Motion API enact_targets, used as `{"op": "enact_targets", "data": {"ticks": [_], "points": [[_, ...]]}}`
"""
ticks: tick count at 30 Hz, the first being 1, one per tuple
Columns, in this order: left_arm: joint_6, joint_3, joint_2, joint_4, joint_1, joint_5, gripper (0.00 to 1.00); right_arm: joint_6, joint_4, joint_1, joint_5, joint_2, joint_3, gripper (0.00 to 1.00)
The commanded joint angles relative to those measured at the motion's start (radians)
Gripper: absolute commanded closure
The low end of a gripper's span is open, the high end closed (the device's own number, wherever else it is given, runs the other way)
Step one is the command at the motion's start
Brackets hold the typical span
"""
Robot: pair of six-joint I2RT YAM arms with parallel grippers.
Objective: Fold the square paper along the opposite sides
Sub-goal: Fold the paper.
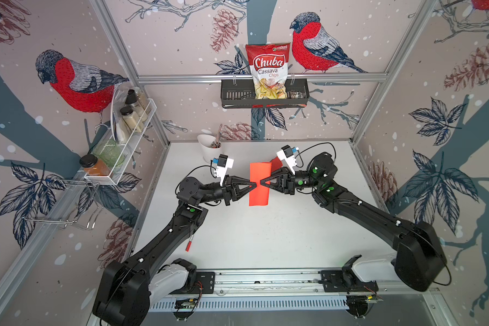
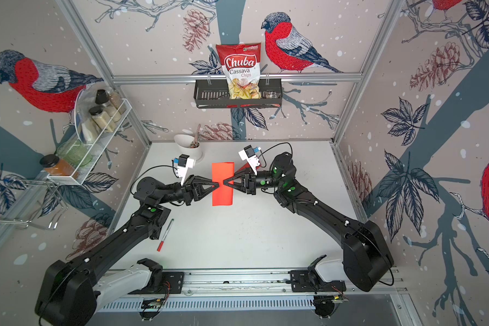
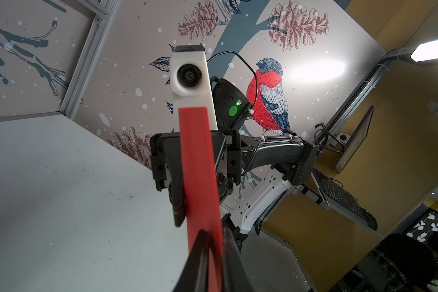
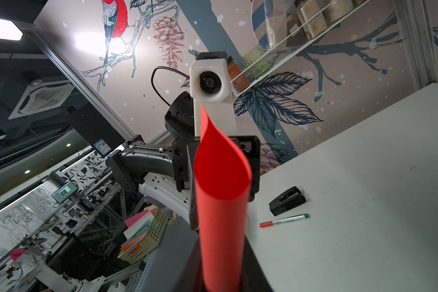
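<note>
The square paper (image 1: 259, 194) is red and hangs above the white table (image 1: 266, 240), bent over on itself into a narrow upright band in both top views (image 2: 222, 194). My left gripper (image 1: 254, 185) comes at it from the left, its two fingers close on either side of the sheet (image 3: 200, 164) in the left wrist view. My right gripper (image 1: 262, 183) meets it from the right, tip to tip with the left one. In the right wrist view the paper (image 4: 220, 177) curls into a loop and covers the jaws, with a black finger (image 4: 253, 255) beside it.
A red marker (image 1: 189, 244) lies on the table by the left arm. A white cup (image 1: 209, 146) with utensils stands at the back. A small black object (image 4: 287, 201) lies near the marker (image 4: 283, 220). Racks on the walls hold jars (image 1: 130, 115) and a chips bag (image 1: 267, 70).
</note>
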Motion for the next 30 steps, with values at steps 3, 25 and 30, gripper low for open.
{"op": "enact_targets", "data": {"ticks": [3,25,30], "points": [[0.034,0.017,0.007,-0.012,-0.009,0.007,0.87,-0.021,-0.011,0.010,0.014,0.004,0.013,0.78],[0.010,0.019,-0.011,0.045,-0.015,0.005,1.00,0.256,0.422,-0.043,0.076,-0.021,-0.069,0.26],[-0.002,0.023,0.001,0.063,-0.021,0.005,1.00,0.311,0.516,-0.030,0.087,0.017,-0.036,0.14]]}}
